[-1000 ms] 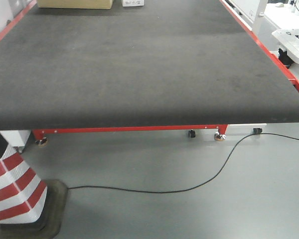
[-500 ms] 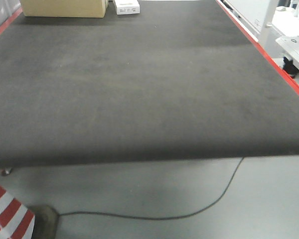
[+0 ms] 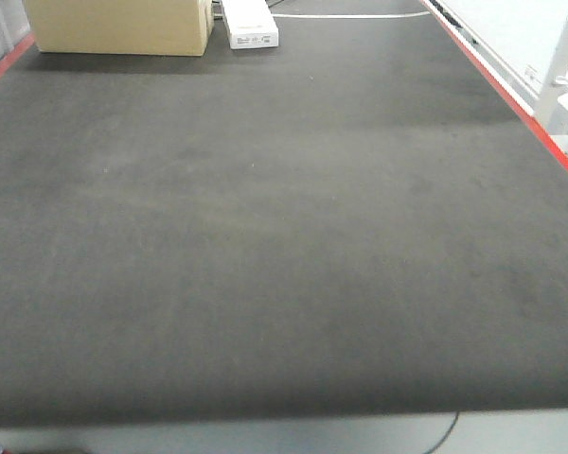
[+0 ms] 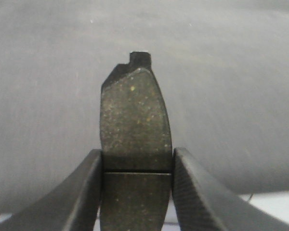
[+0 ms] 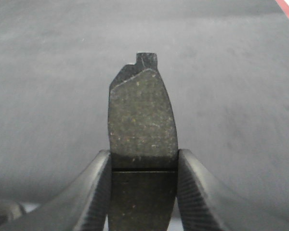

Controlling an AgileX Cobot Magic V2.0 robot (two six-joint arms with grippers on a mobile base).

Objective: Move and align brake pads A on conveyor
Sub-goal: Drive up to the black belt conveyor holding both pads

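Each wrist view shows a dark-grey brake pad with a groove across its middle, clamped between two black fingers. My left gripper (image 4: 137,168) is shut on one brake pad (image 4: 134,120), which is held above the conveyor (image 4: 48,72). My right gripper (image 5: 143,166) is shut on another brake pad (image 5: 142,115), also over the conveyor (image 5: 221,72). The front view shows the wide dark belt of the conveyor (image 3: 265,236) with no pads lying on it and neither gripper in frame.
A cardboard box (image 3: 118,24) and a white flat box (image 3: 249,24) sit at the belt's far end. Red stripes run along the left edge (image 3: 0,66) and the right edge (image 3: 511,99). Grey floor (image 3: 312,435) shows below the near edge.
The front view has moved forward over the belt: the near edge dropped low in frame, the floor, cable and striped post slid mostly out of view, and the far boxes came closer.
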